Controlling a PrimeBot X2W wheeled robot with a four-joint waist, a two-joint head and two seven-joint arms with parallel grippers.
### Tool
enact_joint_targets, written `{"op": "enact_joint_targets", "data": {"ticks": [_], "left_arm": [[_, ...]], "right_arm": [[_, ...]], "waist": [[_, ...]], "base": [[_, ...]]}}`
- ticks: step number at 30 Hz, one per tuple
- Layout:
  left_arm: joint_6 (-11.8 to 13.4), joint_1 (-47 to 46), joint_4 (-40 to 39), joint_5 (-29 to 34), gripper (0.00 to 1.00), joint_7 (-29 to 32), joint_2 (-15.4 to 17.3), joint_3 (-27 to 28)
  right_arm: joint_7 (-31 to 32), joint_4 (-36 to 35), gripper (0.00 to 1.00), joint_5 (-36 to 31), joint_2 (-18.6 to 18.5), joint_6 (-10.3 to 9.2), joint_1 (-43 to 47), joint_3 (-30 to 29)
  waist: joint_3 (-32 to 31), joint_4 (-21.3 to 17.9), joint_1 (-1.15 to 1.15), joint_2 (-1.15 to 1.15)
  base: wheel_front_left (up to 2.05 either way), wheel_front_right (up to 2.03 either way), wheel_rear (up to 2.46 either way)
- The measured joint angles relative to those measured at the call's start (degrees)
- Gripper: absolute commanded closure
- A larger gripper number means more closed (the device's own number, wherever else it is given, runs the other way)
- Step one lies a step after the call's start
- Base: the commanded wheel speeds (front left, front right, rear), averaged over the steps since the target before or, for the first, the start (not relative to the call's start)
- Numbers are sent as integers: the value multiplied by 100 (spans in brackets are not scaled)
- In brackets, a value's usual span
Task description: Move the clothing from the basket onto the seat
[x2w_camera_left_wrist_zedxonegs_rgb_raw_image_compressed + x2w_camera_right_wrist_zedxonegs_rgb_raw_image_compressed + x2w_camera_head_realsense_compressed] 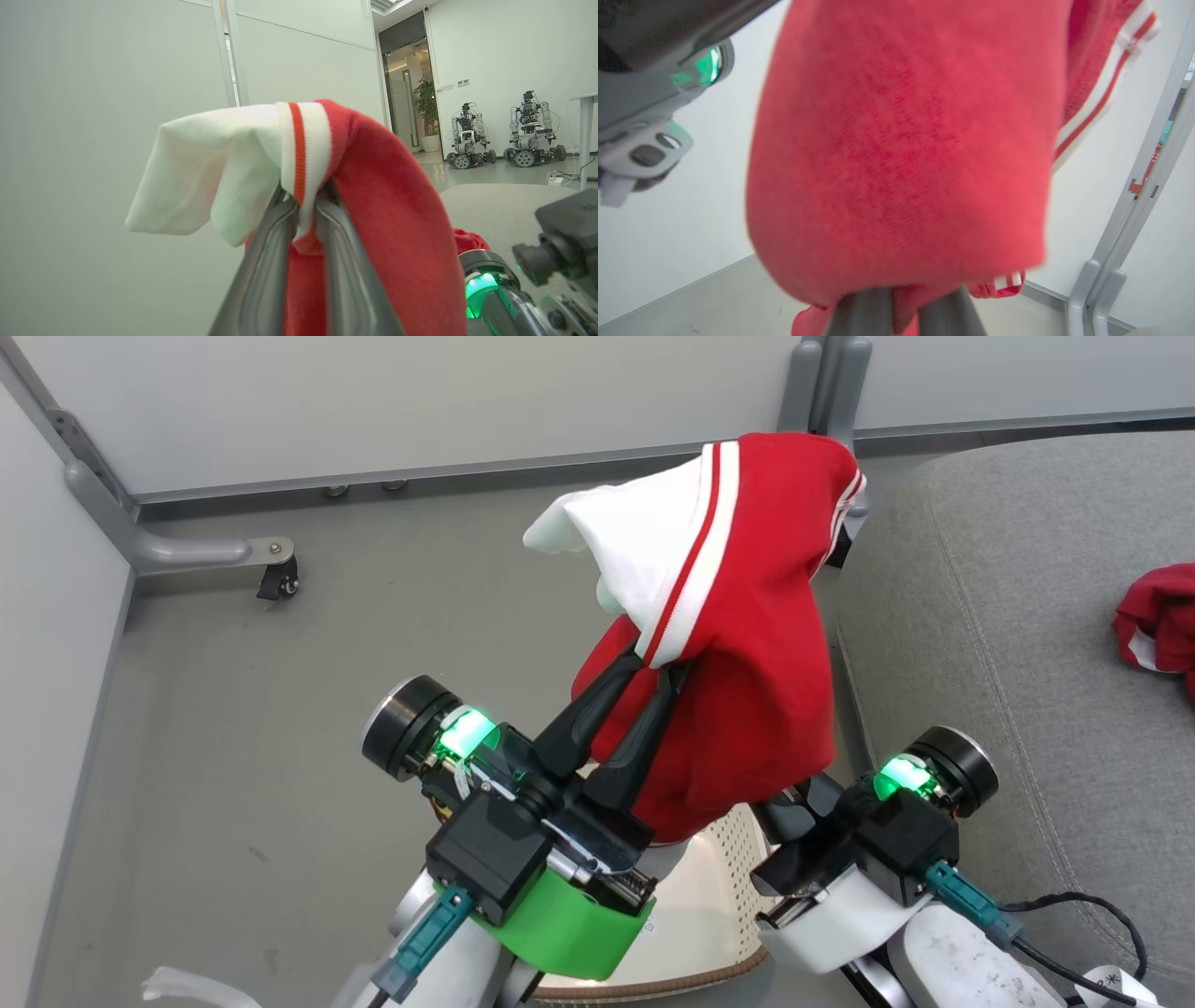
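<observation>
One red garment (pixel 1158 616) is laid on the seat (pixel 1027 728), right of the claws. The striped garment (pixel 747 644) is pinched in the left gripper (pixel 658 665), undelivered; the right gripper is shut.

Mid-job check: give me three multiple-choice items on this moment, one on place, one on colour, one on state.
1. The plain garment lies on: A a table; B the seat; C a shelf.
2. The striped garment's stripe between its white bands is: A red; B blue; C black.
3. The left tool is: A open; B shut on nothing; C shut on the striped garment.
B: it rests on the grey cushion. A: red shows in the left wrist view. C: its fingers pinch the banded edge.
</observation>
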Motion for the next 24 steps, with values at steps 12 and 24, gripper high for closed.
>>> {"op": "enact_joint_targets", "data": {"ticks": [12,24], "left_arm": [[0,146,270,37,100,0,151,-67],[0,185,394,74,0,-1,186,113]], "right_arm": [[0,-246,100,18,80,0,105,-272],[0,-335,100,-24,35,0,140,-431]], "waist": [[-12,-2,0,0],[23,52,0,0]], "base": [[0,0,0],[0,0,0]]}}
